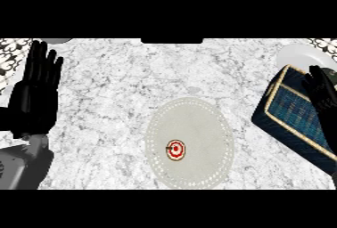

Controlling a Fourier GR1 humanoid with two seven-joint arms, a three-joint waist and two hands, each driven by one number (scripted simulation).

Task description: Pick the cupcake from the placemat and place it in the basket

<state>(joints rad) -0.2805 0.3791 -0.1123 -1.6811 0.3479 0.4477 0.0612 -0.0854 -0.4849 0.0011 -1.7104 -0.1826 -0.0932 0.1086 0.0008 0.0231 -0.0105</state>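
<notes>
Our left hand (34,91) stood at the left edge of the counter (118,98), fingers straight up and held side by side, holding nothing, its one grey forearm (23,167) entering from the near left corner. Our right hand (322,91) showed at the right edge, lying over the far right part of the basket (289,113); we could not tell whether its fingers were spread or curled, as the dark hand merged with the dark basket behind it. We counted one basket, dark blue with a pale rim, tilted in the view and running from the far right toward the near right edge. Just beyond its far end we saw one white plate (299,54), partly cut off by the view. Left of the basket, near the middle of the marble counter, lay one pale oval placemat (191,116) with a dotted border. One cupcake (175,149), red and white seen from above, sat on the near part of the placemat, well apart from both hands and outside the basket.
</notes>
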